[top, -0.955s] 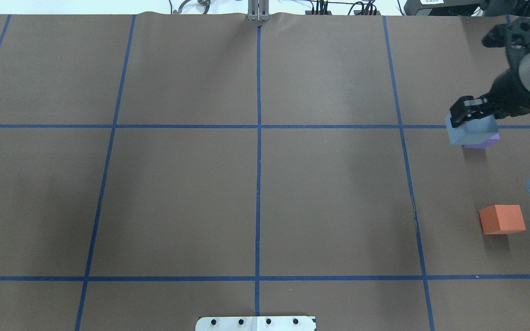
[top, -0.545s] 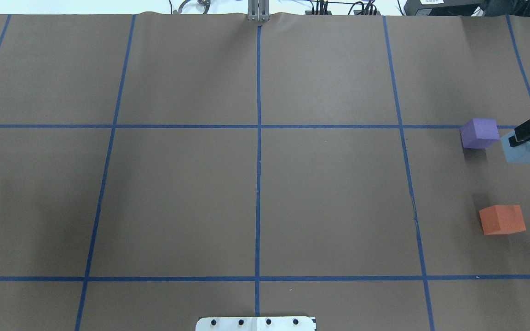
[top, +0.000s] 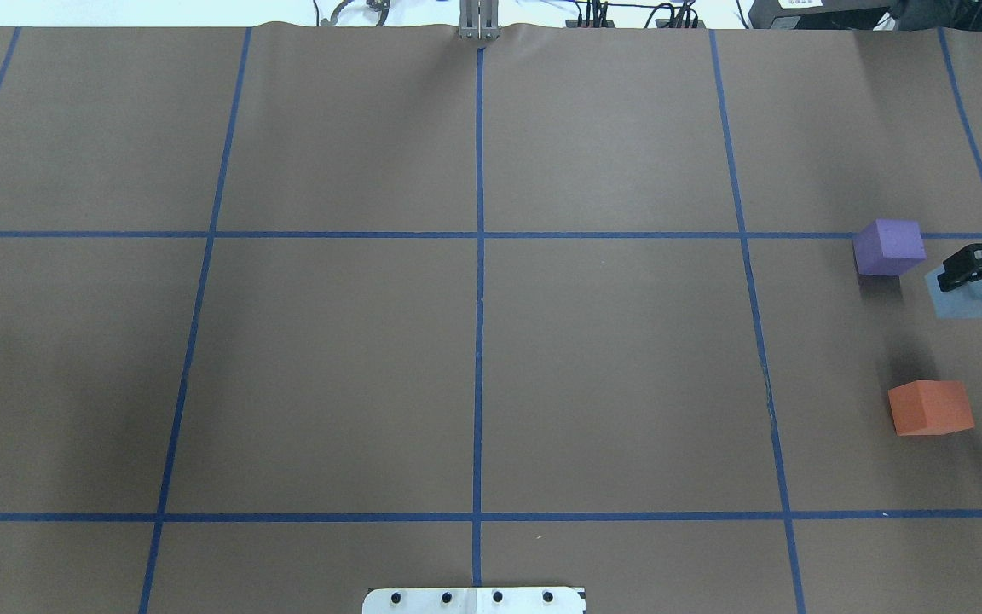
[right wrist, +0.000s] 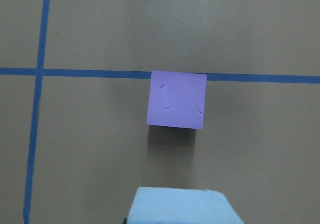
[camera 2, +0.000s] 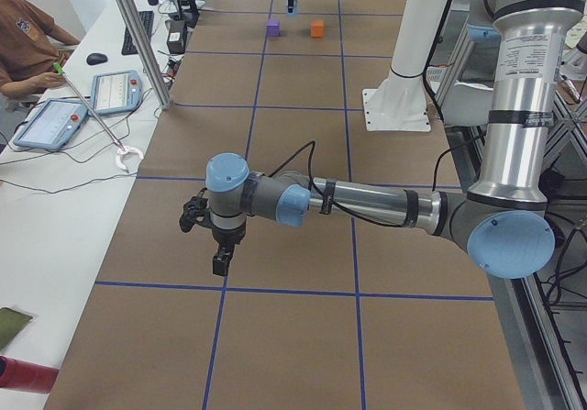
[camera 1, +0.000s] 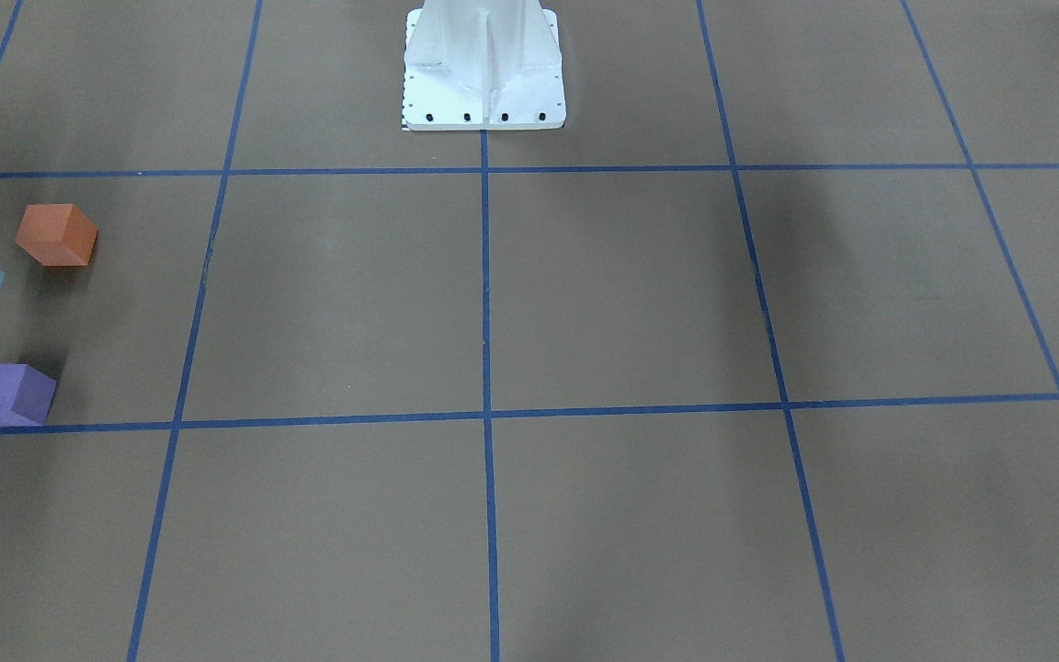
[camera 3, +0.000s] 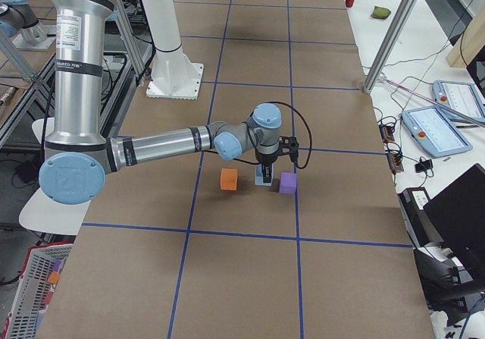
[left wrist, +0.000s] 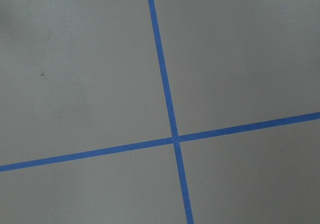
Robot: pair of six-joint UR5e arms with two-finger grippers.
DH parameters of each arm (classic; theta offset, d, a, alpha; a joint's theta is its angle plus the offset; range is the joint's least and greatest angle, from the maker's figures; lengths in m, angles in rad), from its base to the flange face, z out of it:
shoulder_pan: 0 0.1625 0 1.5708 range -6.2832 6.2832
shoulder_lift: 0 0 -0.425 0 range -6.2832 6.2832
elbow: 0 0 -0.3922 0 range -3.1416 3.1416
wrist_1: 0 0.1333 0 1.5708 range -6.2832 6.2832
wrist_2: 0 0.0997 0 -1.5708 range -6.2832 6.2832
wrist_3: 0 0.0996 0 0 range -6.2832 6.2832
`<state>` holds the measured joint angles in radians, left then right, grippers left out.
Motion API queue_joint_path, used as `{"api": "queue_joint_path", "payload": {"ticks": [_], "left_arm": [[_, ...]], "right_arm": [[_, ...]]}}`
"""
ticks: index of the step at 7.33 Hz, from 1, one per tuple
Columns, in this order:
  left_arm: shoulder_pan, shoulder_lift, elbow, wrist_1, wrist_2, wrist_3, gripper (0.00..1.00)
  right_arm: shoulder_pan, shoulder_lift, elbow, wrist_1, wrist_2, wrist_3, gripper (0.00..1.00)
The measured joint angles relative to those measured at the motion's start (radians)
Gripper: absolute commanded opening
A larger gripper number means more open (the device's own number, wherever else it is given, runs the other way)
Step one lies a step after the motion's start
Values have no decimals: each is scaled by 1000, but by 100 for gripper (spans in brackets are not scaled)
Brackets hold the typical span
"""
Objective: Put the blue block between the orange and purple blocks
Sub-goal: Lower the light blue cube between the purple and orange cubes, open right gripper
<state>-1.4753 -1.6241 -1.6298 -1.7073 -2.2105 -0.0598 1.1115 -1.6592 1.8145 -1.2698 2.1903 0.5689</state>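
Observation:
My right gripper (top: pixel 979 271) is shut on the light blue block (top: pixel 968 304) at the table's far right edge. The purple block (top: pixel 889 247) sits on a tape line just beyond and left of it. The orange block (top: pixel 931 408) sits nearer to the robot. In the exterior right view the blue block (camera 3: pixel 264 180) hangs low between the orange block (camera 3: pixel 229 179) and the purple block (camera 3: pixel 288 183); I cannot tell if it touches the table. The right wrist view shows the purple block (right wrist: pixel 177 106) ahead of the blue block (right wrist: pixel 182 206). My left gripper (camera 2: pixel 220 263) hovers over bare paper; I cannot tell whether it is open or shut.
Brown paper with a blue tape grid (top: pixel 479 234) covers the table. The robot's white base plate (camera 1: pixel 483 64) stands at the near middle edge. Tablets and cables lie on the white side table (camera 3: pixel 439 119) beyond the blocks.
My right gripper has carried the blue block from above the purple block to the right and then toward the robot. The purple and orange blocks have not moved.

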Motion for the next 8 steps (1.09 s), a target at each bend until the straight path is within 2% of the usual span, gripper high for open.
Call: {"api": "queue_joint_path", "payload": {"ticks": [2,5,8], "left_arm": [[1,-1,1,0,0,0,100],[1,-7,3,4,1,0,100],[3,-9,10,4,2,0,100]], "right_arm": [[-43,2,-13,21,-27,15,0],[-106,4,-92,167,-31,125,0],[-137,5,-115,194,-32,167,0]]}}
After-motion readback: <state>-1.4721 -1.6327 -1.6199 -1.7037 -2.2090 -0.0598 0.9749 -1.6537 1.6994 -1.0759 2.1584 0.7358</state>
